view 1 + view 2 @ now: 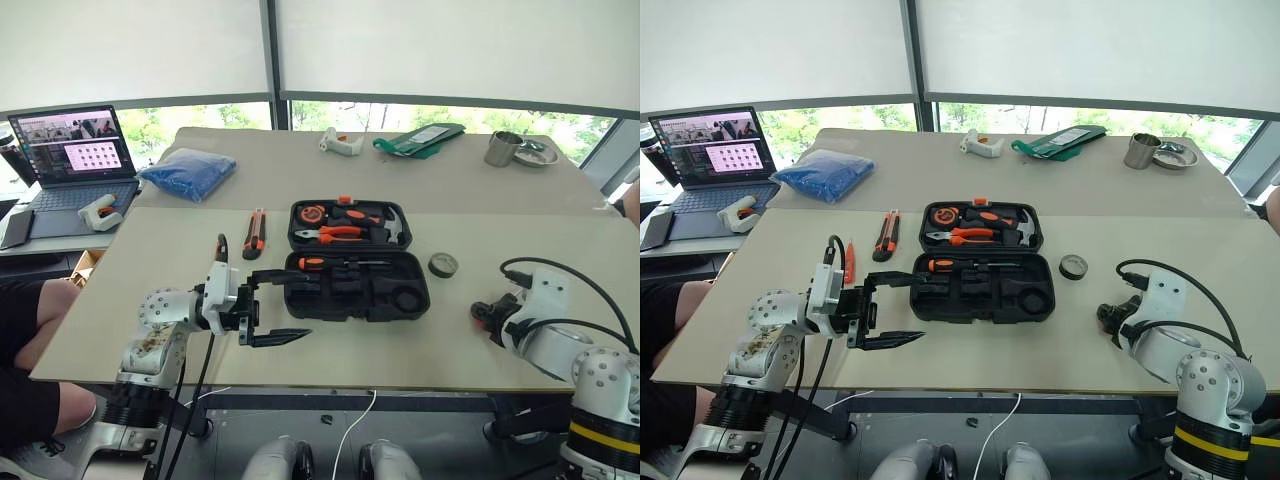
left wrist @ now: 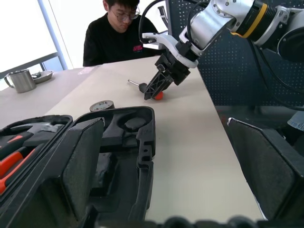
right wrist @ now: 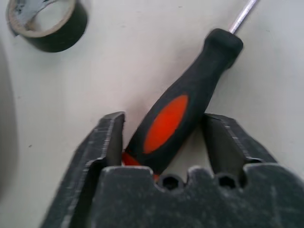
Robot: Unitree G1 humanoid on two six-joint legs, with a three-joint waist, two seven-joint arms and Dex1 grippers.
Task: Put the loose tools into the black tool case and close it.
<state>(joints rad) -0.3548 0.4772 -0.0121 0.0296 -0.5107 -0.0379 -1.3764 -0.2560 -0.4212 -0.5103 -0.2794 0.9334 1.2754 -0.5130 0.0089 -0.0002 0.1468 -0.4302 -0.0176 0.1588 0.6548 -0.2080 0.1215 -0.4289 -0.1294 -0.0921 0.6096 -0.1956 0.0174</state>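
Right gripper (image 3: 164, 137) is closing around a screwdriver (image 3: 183, 114) near the bench's right edge; next: lifting it to the case (image 1: 357, 285). Left gripper (image 1: 283, 305) is hanging open.

An office-like robotics test room: a person (image 2: 118, 33) is sitting at the right end of a long beige table (image 1: 250, 330) beneath blinded windows (image 1: 450, 50), a laptop (image 1: 75, 160) is running on a desk just left of the table.
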